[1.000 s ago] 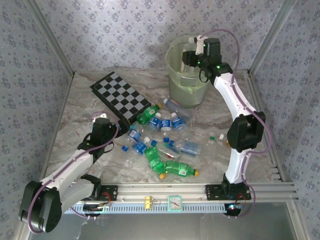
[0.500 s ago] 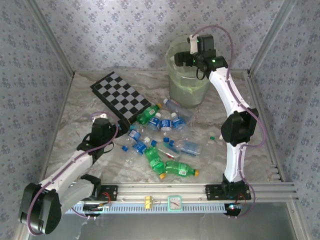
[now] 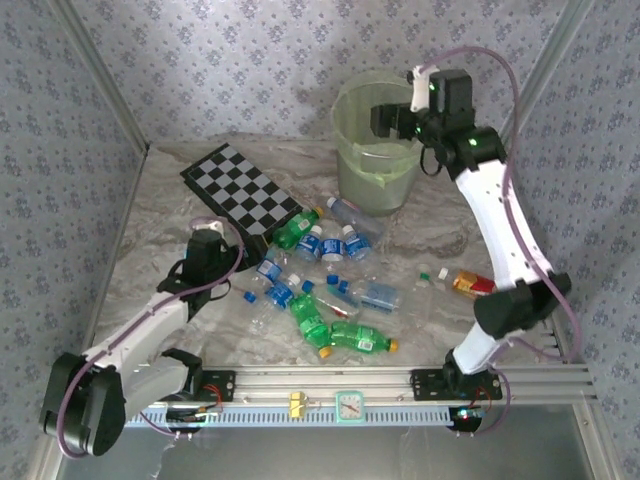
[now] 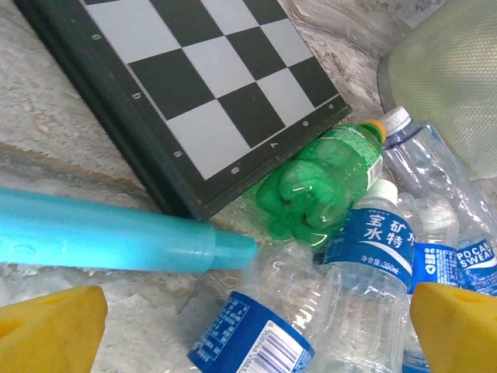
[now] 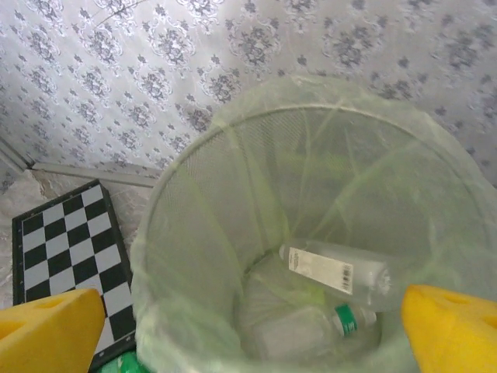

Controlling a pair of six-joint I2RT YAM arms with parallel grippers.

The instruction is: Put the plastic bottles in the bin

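Bottles [image 3: 330,245] strewn across middle of surface [image 3: 160,200] beside checkered board [image 3: 240,195]. Bin [image 3: 375,170] at far edge, with 2 clear bottles [image 5: 338,272] down inside on the liner. Hovered above bin rim with right gripper [image 5: 250,326] spread wide, nothing clasped. Hung low by near corner of checkered board with left gripper [image 4: 252,322] likewise gaping fully, empty-handed.

About a dozen small plastic bottles [image 3: 335,245] lie jumbled together across the middle of the marbled tabletop [image 3: 140,230], some clear with blue caps and labels, others green with yellow caps. The round, pale yellow-green translucent bin [image 3: 375,185], lined with a thin green bag, stands upright just beyond them. Two clear bottles [image 5: 338,272] lie at its bottom, one white-labelled, one green-capped.
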